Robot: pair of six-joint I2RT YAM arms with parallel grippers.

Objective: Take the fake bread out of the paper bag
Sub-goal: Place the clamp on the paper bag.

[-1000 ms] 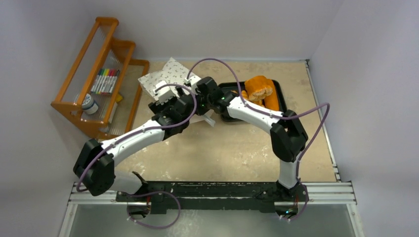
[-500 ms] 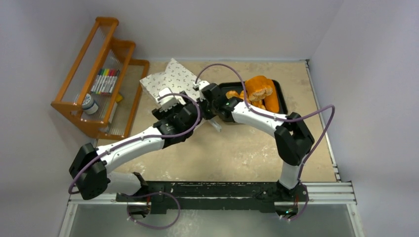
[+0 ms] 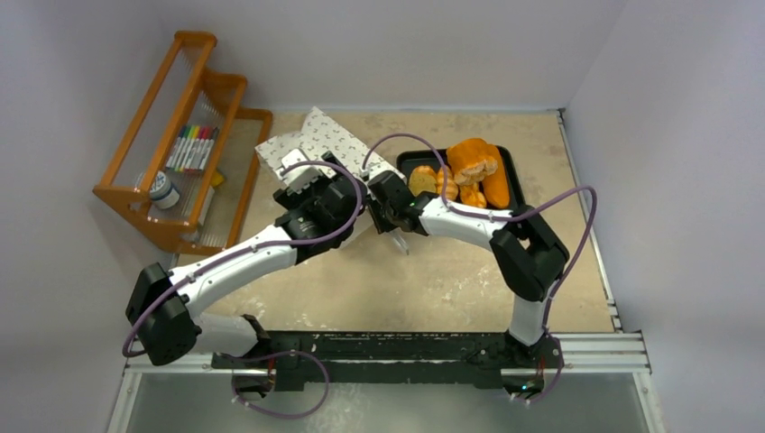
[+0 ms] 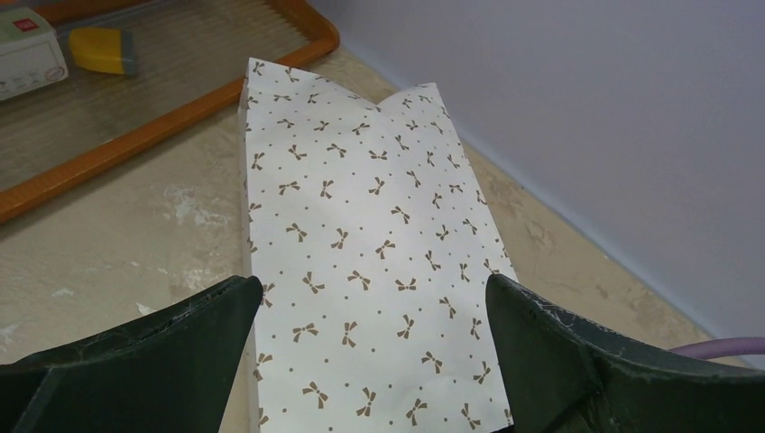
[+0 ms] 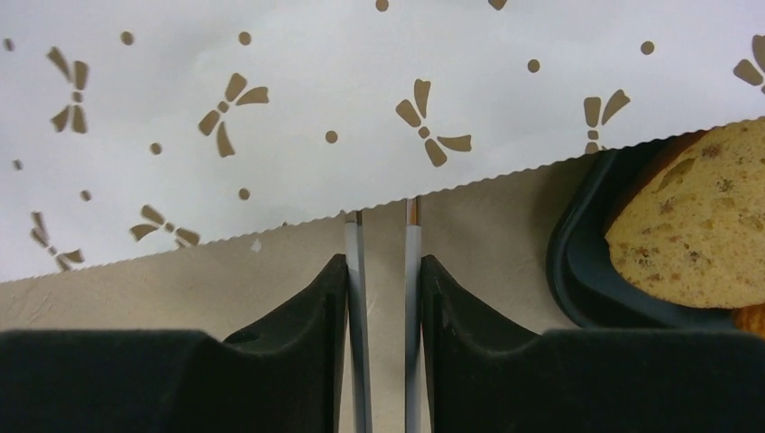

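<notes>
With the inside of the paper bag [image 4: 361,253] hidden, fake bread [image 3: 474,164] is sitting in the black tray [image 5: 566,266], the left gripper [image 4: 370,293] gaping empty, the right gripper [image 5: 383,218] barely parted, holding a pair of tongs.

One paper bag [image 3: 311,140]; one black tray [image 3: 515,170]; about five pieces of fake bread [image 3: 474,161], too bunched for a sure count; one wooden rack [image 3: 194,45] with one row of markers [image 3: 192,149], too small to count; one pair of tongs; one desk [image 3: 433,280]; two arms, each with one hand: left hand [image 4: 370,307], right hand [image 5: 385,271].
</notes>
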